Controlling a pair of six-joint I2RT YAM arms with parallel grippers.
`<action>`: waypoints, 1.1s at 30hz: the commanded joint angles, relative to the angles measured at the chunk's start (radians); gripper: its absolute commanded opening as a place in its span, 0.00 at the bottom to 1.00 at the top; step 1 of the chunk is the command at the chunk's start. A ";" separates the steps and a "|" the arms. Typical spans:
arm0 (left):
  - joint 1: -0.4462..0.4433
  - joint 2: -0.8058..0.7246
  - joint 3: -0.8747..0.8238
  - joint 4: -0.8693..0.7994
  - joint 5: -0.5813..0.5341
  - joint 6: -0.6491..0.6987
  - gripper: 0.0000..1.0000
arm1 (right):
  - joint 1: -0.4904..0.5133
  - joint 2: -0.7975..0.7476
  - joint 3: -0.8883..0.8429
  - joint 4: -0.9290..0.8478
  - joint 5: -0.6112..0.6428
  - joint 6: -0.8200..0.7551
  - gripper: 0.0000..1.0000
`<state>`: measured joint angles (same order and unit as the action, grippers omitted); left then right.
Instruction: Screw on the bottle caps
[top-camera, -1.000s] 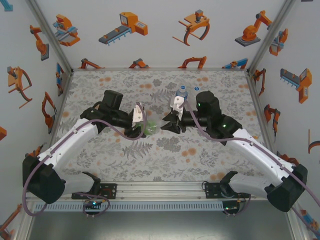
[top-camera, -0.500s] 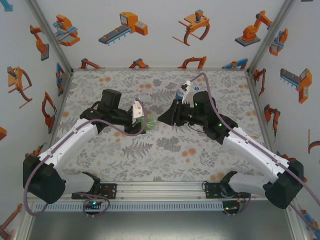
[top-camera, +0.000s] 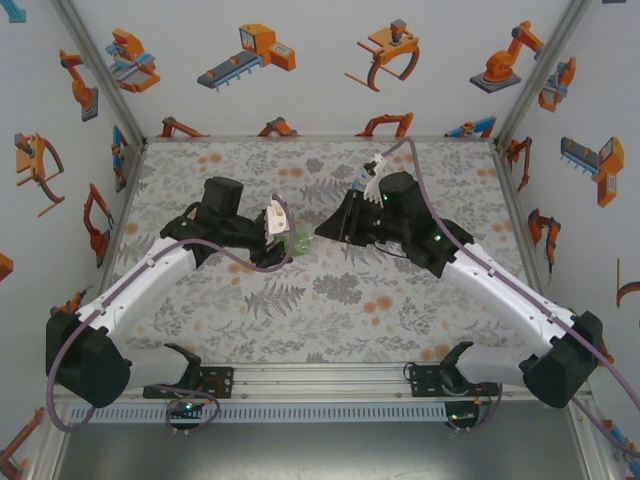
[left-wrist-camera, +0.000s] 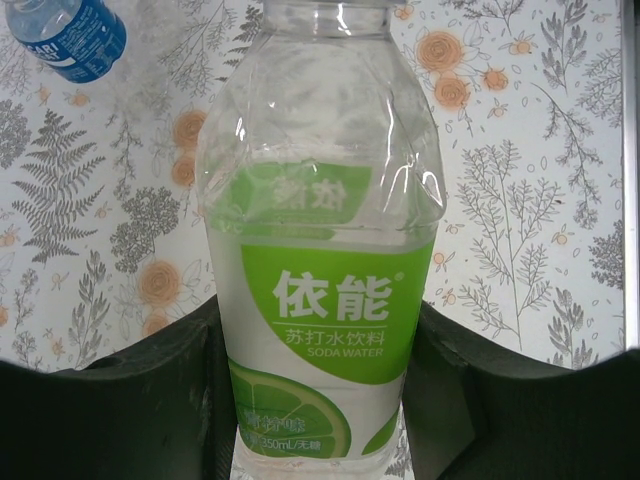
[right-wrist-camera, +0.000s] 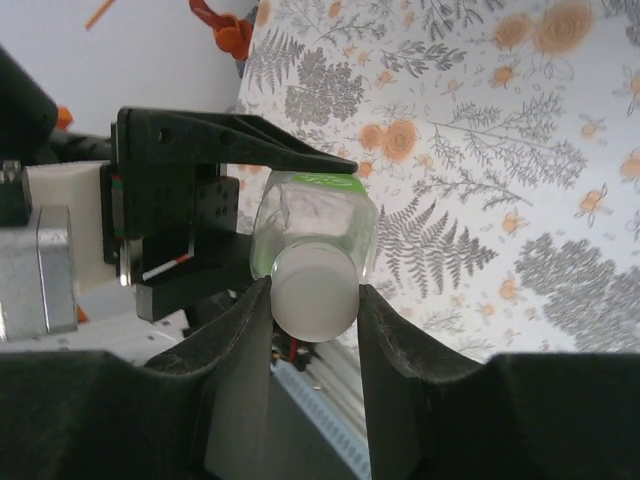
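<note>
Clamping the green-label bottle (left-wrist-camera: 325, 300) in my left jaws, I pinch the white cap (right-wrist-camera: 312, 290) at its neck with my right jaws.

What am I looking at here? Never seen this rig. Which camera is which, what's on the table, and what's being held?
These are two robot arms, each ending in a two-finger gripper, bolted at the near edge of a flower-patterned table. The wide picture comes from a fixed camera above and behind the arms. The other two come from a camera on each wrist, so each shows its own dark fingers at the bottom.

The left gripper is shut on a clear green-label bottle, seen close up in the left wrist view. The right gripper is shut on a whitish cap at that bottle's mouth. How far the cap is threaded on cannot be told. A blue-label bottle is also on the table, at the top left of the left wrist view.
</note>
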<state>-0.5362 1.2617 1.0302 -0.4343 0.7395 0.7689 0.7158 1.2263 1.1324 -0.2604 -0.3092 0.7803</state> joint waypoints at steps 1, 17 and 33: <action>-0.012 -0.012 0.025 0.011 0.149 0.030 0.00 | 0.004 -0.026 0.002 0.056 -0.156 -0.349 0.00; -0.012 -0.004 0.061 -0.092 0.286 0.108 0.00 | 0.004 -0.064 0.075 -0.163 -0.574 -1.378 0.00; -0.012 -0.005 0.066 -0.122 0.354 0.150 0.00 | 0.004 -0.166 0.007 -0.098 -0.624 -1.521 0.00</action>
<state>-0.5556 1.2617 1.0603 -0.5438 1.0500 0.8978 0.7105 1.0893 1.1412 -0.3462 -0.8860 -0.6884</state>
